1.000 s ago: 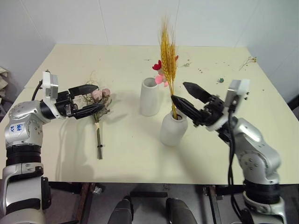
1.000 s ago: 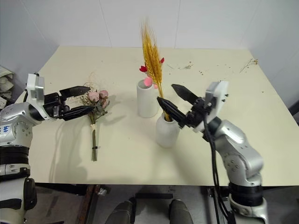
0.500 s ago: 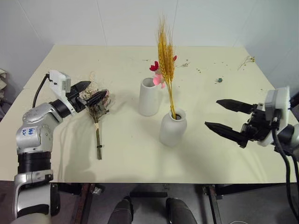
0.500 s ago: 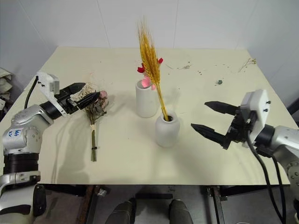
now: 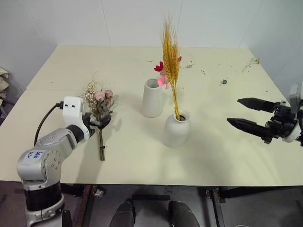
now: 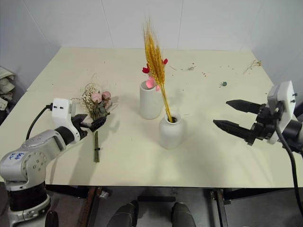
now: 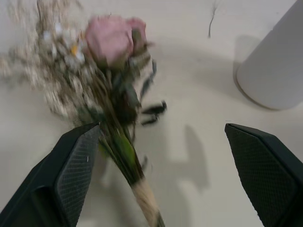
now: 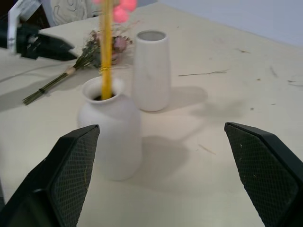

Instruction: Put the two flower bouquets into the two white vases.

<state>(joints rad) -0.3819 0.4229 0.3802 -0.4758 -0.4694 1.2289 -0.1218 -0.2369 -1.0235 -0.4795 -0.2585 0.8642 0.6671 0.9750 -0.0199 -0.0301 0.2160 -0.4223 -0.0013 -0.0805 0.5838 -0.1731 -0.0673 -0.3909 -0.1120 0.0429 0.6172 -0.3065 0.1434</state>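
The wheat bouquet with small pink and red flowers stands upright in the squat white vase at mid table. Just behind and to the left of it is the taller white vase, holding nothing. The rose bouquet lies flat on the table further left, stems towards me. My left gripper is low and open at that bouquet's stems; in the left wrist view the stems run between the spread fingers, nearer one finger. My right gripper hangs open, well to the right of the squat vase.
The cream table carries small plant debris towards the far right: a dried sprig and a small dark bit. The front table edge is crossed by my left arm.
My right gripper has drawn away to the right from the squat vase, leaving the wheat standing in it. My left gripper has dropped and turned down to the rose bouquet's stems.
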